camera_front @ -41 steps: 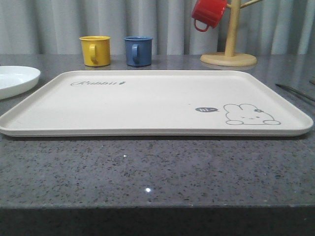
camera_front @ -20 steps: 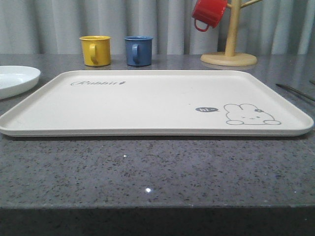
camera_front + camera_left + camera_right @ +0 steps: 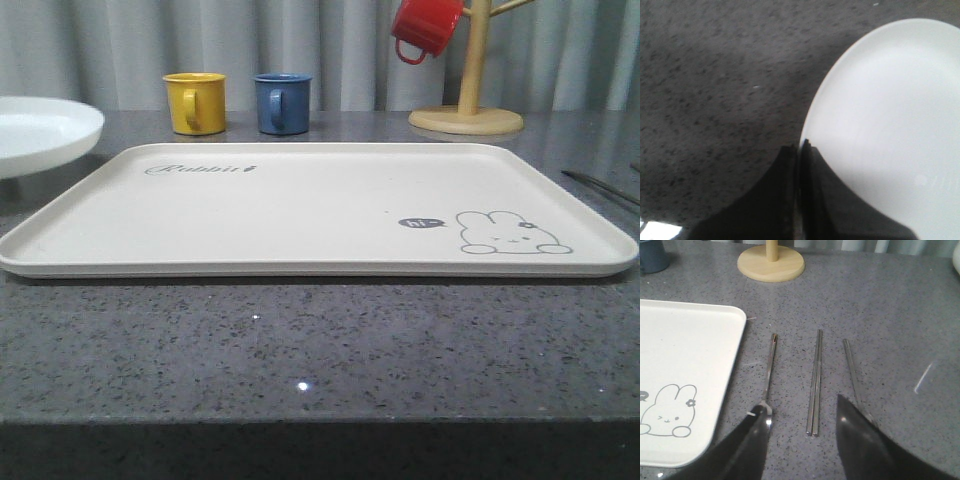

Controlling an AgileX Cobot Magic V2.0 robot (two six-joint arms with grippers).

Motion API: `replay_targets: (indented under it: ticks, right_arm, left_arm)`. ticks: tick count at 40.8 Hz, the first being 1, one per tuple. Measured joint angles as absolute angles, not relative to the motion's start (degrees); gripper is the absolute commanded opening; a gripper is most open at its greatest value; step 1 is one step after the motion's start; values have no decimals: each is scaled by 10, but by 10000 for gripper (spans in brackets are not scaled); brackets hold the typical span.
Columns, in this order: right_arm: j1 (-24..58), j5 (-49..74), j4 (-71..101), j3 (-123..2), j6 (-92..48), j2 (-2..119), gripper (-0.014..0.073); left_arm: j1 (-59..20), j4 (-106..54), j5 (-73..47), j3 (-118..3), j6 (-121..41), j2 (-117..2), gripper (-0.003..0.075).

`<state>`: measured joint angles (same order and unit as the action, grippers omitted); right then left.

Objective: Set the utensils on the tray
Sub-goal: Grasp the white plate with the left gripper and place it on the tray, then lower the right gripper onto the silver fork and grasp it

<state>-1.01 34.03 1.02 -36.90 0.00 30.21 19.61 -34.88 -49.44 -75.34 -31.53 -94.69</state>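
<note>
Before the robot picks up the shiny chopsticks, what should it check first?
1. Tray free for cutlery: ok.
2. Chopsticks lying together on the counter beside the tray: ok.
3. Right gripper open, fingers either side of the chopsticks: ok.
4. Neighbouring utensil handles apart from the chopsticks: ok.
5. Left gripper shut on the white plate rim, plate raised at the tray's left: not ok if it swings over.
6. Right fingers' height above the counter: cannot tell.
</note>
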Motion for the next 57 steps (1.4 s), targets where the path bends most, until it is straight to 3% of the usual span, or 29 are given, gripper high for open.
replay_targets:
  ticks: [10,18,20,24,26,36,47,57]
  right_arm:
    - [-10,340,10,-369,0,302,360]
    - [-10,340,10,-369,0,302,360]
    - [-10,340,10,-369,0,302,360]
    - [-10,340,10,-369,0,302,360]
    - [-10,340,10,-369,0,302,360]
    - [-10,340,11,-369,0,302,360]
    - [-10,318,17,-369,0,305,360]
    - [43,489,19,-501,-5,479,360]
  left_arm:
    - [11,-348,-553,-785,-315,-939,-18]
    - [-58,-339,-548,-785,-316,-992,-4]
    - [-67,-332,-537,-785,-317,-1002,63]
    - [-74,-329,-528,-785,-317,-1006,291]
    - [-76,-329,-528,-785,-317,-1006,343]
    - [-88,-270,-528,-785,-311,-934,344]
    - [-263,-24,-508,-618,-107,-658,338]
    - [-294,-10,-511,-514,-89,-482,338]
